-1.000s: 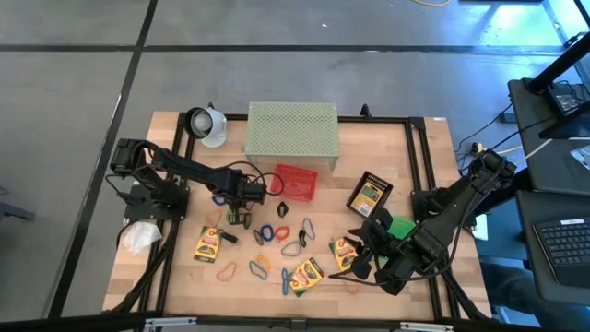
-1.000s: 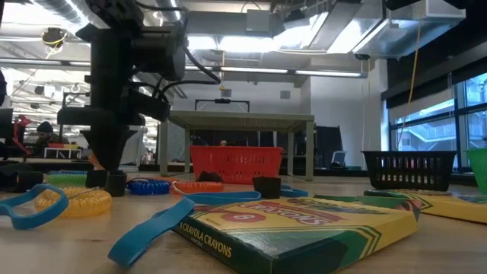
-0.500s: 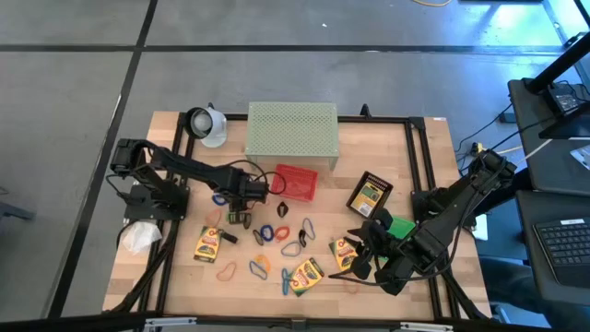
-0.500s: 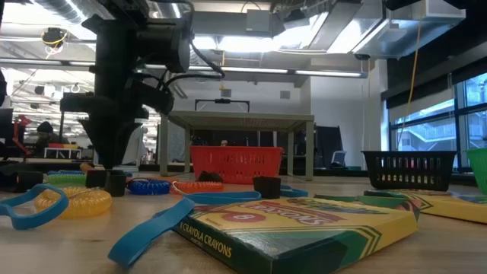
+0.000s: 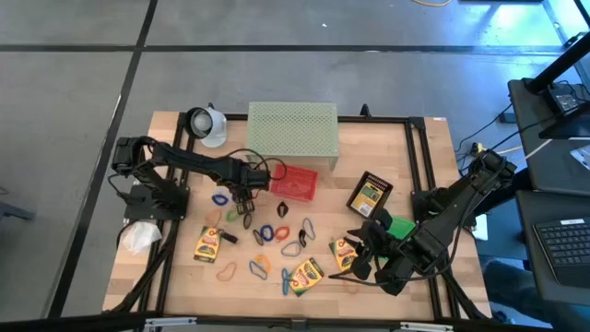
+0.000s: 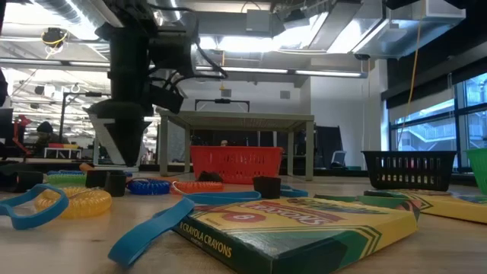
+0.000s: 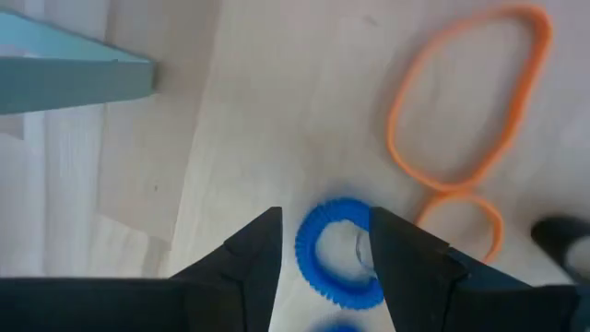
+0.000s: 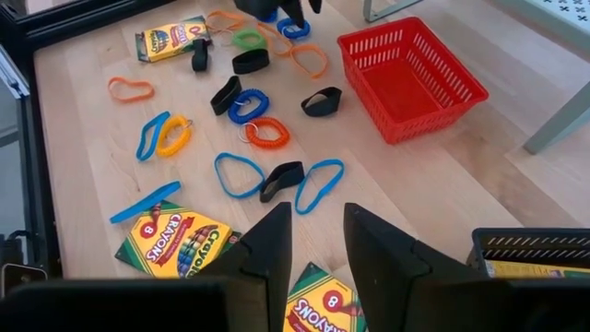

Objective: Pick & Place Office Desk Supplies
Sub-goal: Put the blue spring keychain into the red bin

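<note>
The blue coil lies flat on the wood, free, directly under the left gripper. The 2 fingers are apart, 1 on each side of the coil in the left wrist view, and nothing is between them. In the high view this gripper hangs above the table just beside the red basket, and in the low view its tip is clear of the surface.

Around the coil lie an orange loop and a smaller orange ring, both close. More supplies are spread over the middle of the table: black clips, blue loops, an orange coil, and 3 crayon boxes nearer the front.

The risks, as I judge them:
- If the gripper comes down a little off centre, 1 finger may land on the coil and push it away instead of going around it.
- The coil is soft and springy, so a grip on only 1 edge could let it slip out during the lift.
- The small orange ring is near enough to be caught together with the coil.
- The basket is close, so a wide swing of the arm could hit its rim.

The right gripper waits at the right front of the table, fingers apart and empty.
</note>
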Motion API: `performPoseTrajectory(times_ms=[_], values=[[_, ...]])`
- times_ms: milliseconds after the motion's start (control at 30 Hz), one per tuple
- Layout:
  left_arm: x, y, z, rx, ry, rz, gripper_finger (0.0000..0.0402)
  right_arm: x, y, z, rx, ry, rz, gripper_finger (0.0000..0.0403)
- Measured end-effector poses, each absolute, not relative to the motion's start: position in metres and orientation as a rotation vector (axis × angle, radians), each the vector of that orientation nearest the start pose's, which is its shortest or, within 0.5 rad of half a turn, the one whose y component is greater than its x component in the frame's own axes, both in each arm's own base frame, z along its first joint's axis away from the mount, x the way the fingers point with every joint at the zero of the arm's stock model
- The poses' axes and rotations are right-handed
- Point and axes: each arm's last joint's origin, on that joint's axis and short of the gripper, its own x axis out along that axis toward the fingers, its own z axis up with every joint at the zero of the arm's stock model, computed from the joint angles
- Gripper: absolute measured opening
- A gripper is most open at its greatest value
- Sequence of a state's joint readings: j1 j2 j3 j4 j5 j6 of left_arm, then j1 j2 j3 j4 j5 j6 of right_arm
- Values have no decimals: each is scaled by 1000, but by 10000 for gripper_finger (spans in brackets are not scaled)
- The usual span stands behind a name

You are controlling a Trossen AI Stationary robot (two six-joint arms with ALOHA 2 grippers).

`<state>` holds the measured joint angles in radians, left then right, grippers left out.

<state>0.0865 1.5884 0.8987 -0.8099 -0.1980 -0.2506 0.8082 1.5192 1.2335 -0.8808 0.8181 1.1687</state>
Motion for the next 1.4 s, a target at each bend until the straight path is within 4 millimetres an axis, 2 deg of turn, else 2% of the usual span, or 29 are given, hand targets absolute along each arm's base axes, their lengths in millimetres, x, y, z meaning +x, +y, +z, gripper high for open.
performPoseTrajectory(times_ms=[167, 467, 867, 1000, 1200, 1400], values=[[256, 36, 157, -228, 1468, 451, 155, 217, 199, 275, 260, 642, -429, 103], [258, 34, 147, -338, 1506, 470, 155, 213, 204, 276, 262, 640, -406, 103], [260, 34, 138, -372, 1544, 480, 149, 209, 210, 276, 263, 626, -383, 103], [260, 34, 137, -350, 1552, 463, 116, 209, 210, 276, 263, 626, -383, 103], [259, 34, 137, -295, 1567, 407, 22, 209, 210, 276, 264, 626, -383, 103], [260, 35, 139, -235, 1570, 390, 9, 209, 210, 276, 264, 626, -383, 103]])
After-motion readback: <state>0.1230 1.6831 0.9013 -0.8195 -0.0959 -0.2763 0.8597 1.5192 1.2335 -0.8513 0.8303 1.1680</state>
